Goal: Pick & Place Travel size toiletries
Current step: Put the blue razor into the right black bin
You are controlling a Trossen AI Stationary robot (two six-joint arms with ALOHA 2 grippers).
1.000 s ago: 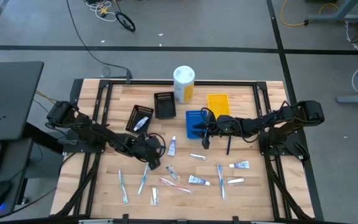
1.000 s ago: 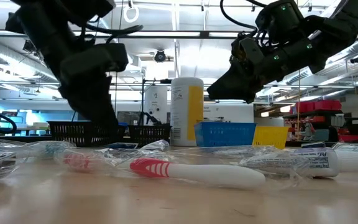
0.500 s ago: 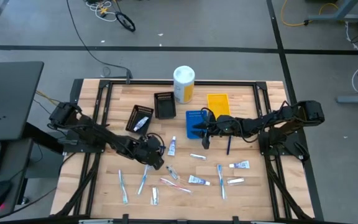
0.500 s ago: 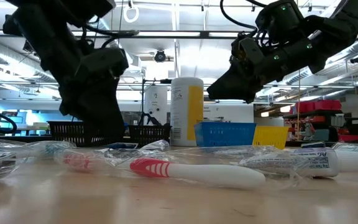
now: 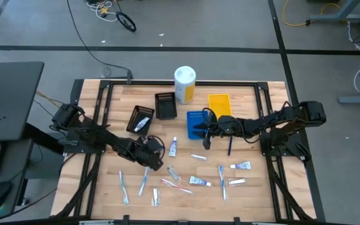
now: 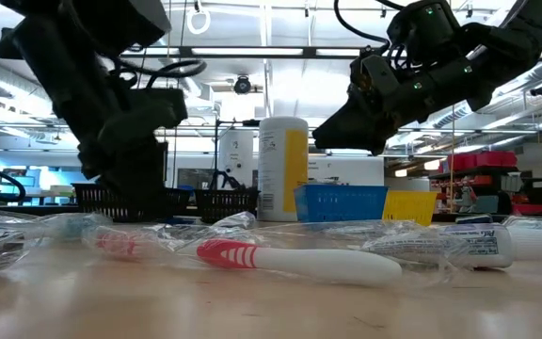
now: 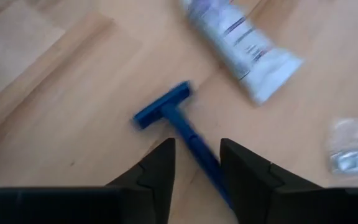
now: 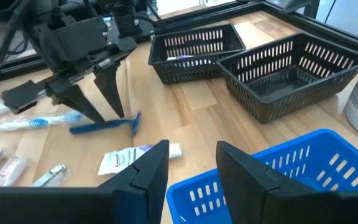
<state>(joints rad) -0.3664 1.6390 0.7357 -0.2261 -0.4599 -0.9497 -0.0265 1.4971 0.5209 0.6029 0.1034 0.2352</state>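
From above we see the left gripper (image 5: 155, 152) low over the table (image 5: 255, 187), near the white tube (image 5: 173, 147). The high view hides what lies under it, but the left wrist view fills that in: a blue razor (image 7: 182, 127) flat on the wood, its handle running between the two dark fingers (image 7: 153, 173), which stand spread either side and are not pinching it. The right wrist view confirms this from across the table, with the left gripper (image 8: 98, 93) pointing down, fingers apart, tips just by the razor (image 8: 106, 126), and a light-blue toothbrush (image 8: 36, 122) close behind.

The right gripper (image 5: 204, 132) hangs over the edge of the blue basket (image 5: 195, 119); in its own view its fingers (image 8: 148, 171) are spread with nothing between them.

Down at table level we get what the top camera cannot give: a pink-and-white toothbrush (image 6: 290, 261) in clear wrap lying nearest the lens, a wrapped tube (image 6: 459, 243) beside it, and the white-and-yellow canister (image 6: 281, 169) standing upright behind. More toothbrushes and tubes are scattered over the table's near half in the high view.
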